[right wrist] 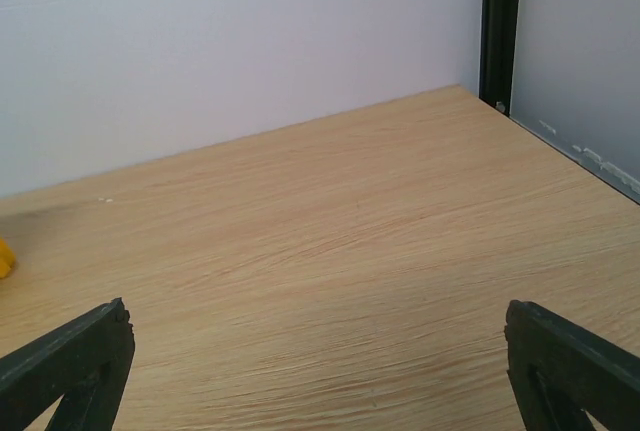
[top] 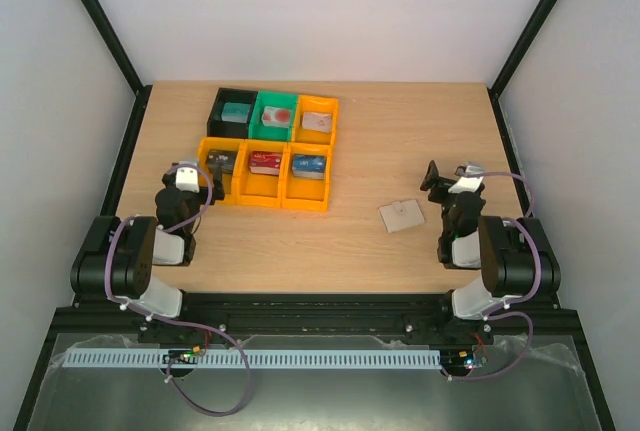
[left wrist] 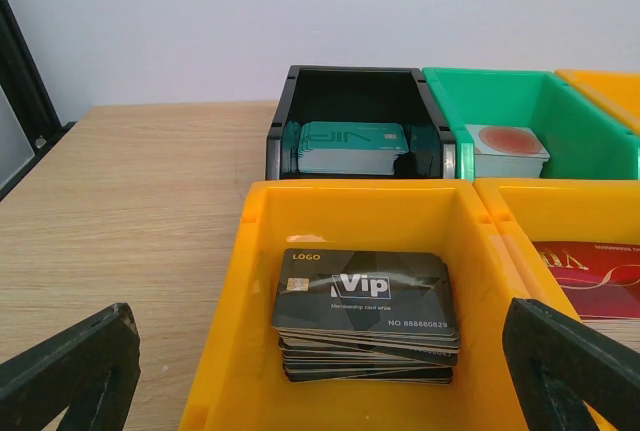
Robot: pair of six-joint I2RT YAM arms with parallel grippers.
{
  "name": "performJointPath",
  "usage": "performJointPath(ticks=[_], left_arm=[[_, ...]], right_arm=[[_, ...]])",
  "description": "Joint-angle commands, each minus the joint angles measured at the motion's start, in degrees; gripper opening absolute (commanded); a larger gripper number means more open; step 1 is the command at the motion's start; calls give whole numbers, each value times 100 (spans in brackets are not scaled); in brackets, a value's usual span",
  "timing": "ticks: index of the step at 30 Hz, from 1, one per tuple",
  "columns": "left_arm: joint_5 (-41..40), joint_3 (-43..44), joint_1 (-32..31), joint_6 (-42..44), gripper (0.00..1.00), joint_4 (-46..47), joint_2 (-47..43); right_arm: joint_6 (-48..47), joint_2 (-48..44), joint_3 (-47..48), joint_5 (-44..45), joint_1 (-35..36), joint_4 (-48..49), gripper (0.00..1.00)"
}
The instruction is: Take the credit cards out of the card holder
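The card holder lies shut and flat on the bench, low and right of centre in the overhead view. It sits just left of my right arm and well apart from the bins. I cannot see the credit cards; I judge they are tucked inside it.

Both arms sit folded back near their bases. My right pincer stands wide apart and empty, aimed up-frame over bare wood, so its own camera misses the holder. My left pincer is likewise apart and empty, hovering low before the lower-left orange compartment and its stack of black cards.

The holder is thin, so I should tilt the right wrist down and swing left until it comes into view. I would come at an edge rather than the flat face, and bring the left arm across to pin one flap.
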Motion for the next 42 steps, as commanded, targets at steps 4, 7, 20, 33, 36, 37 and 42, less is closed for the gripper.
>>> performJointPath(ticks=[4, 7, 20, 33, 36, 37, 42], left_arm=[[74, 97, 26, -58, 100, 193, 32], [77, 104, 28, -58, 100, 193, 36], [-205, 658, 224, -471, 100, -1145, -388], [803, 4472, 698, 675, 99, -7431, -1266], [1072, 4958, 696, 873, 99, -8510, -1364], [1240, 5055, 695, 903, 99, -8730, -1399], [2262, 5306, 692, 763, 99, -9459, -1507]], right_arm=[[-131, 0, 91, 146, 46, -3, 99], [-130, -1, 91, 146, 46, -5, 98], [544, -1577, 971, 1161, 17, -2790, 99], [2232, -3201, 2600, 301, -7, -8683, 97], [2463, -3252, 2432, -45, -7, -9039, 91], [2567, -3243, 2338, -197, -7, -9074, 87], [3163, -3003, 1800, -1053, -7, -8916, 74]])
